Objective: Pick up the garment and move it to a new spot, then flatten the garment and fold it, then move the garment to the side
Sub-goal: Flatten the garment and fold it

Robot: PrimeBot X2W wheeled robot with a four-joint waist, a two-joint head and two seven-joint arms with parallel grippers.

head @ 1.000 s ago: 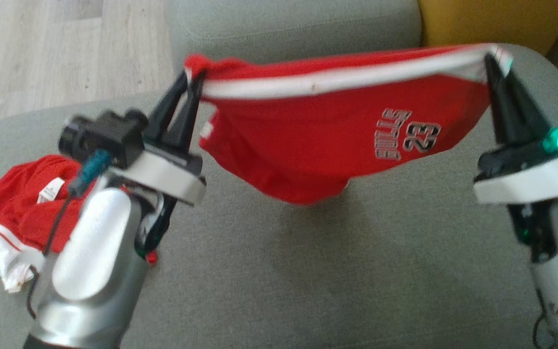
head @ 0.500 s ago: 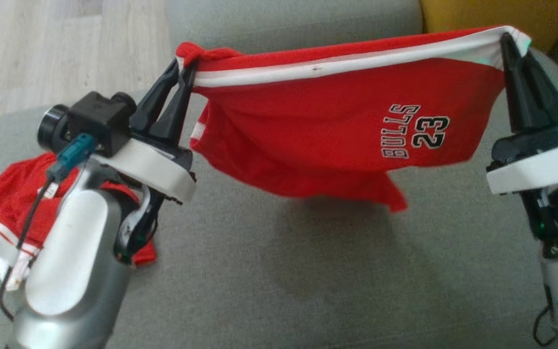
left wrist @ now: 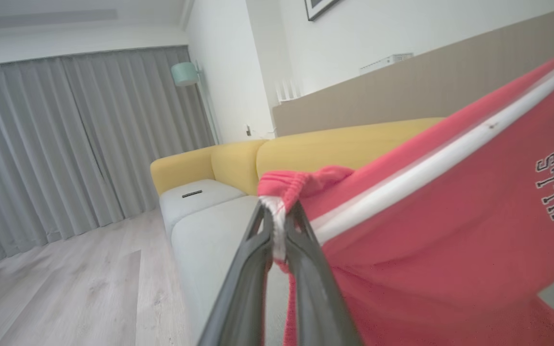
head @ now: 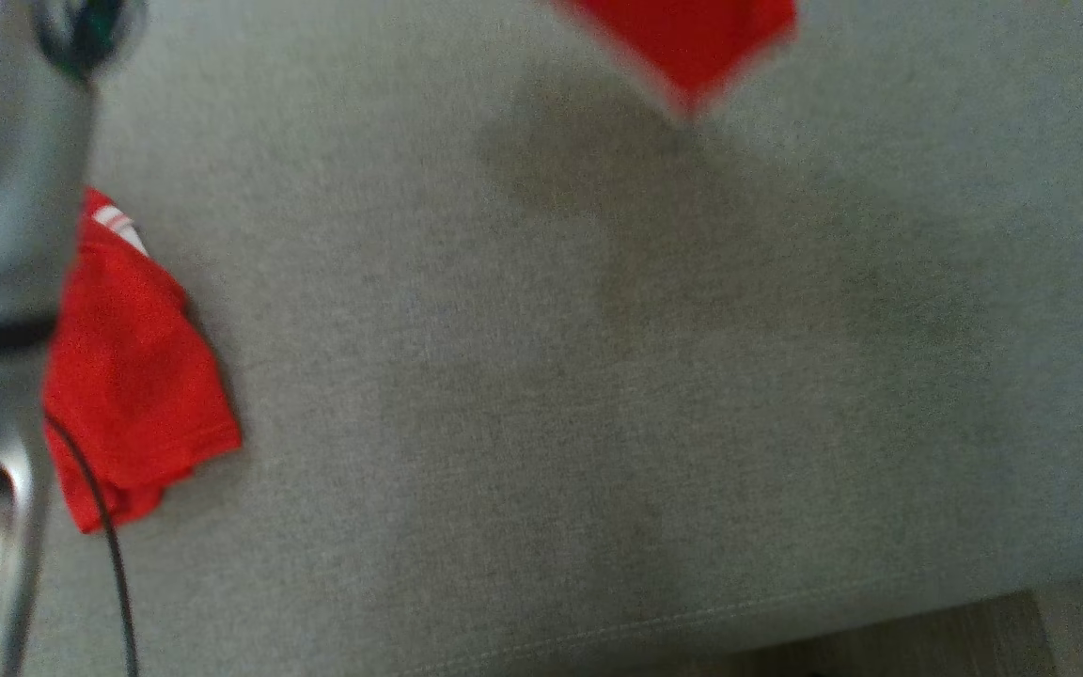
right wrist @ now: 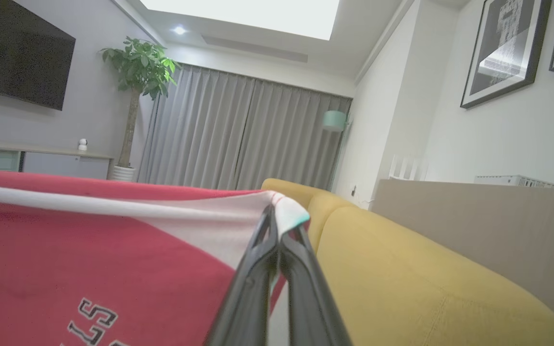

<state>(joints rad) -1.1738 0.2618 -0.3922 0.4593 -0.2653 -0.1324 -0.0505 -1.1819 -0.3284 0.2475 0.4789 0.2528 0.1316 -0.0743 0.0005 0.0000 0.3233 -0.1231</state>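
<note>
The red garment (left wrist: 426, 216), white-striped and lettered "BULLS 23", hangs stretched in the air above the grey sofa seat (head: 598, 376). The left fingers (left wrist: 248, 274) pinch its bunched corner; the right fingers (right wrist: 255, 288) pinch the white-edged opposite corner.

This is a home living room. A long yellow sofa (right wrist: 426, 288) runs along a half-height wall, with a grey upholstered seat (head: 598, 376) just beside it. Full-length grey curtains (right wrist: 238, 134) cover the far wall, next to a teal-shaded lamp (right wrist: 334, 120). There is a wall-mounted television (right wrist: 12, 57), a tall potted plant (right wrist: 140, 72), framed pictures (right wrist: 503, 48) (two, black-framed) and pale wood flooring (left wrist: 65, 288).
</note>
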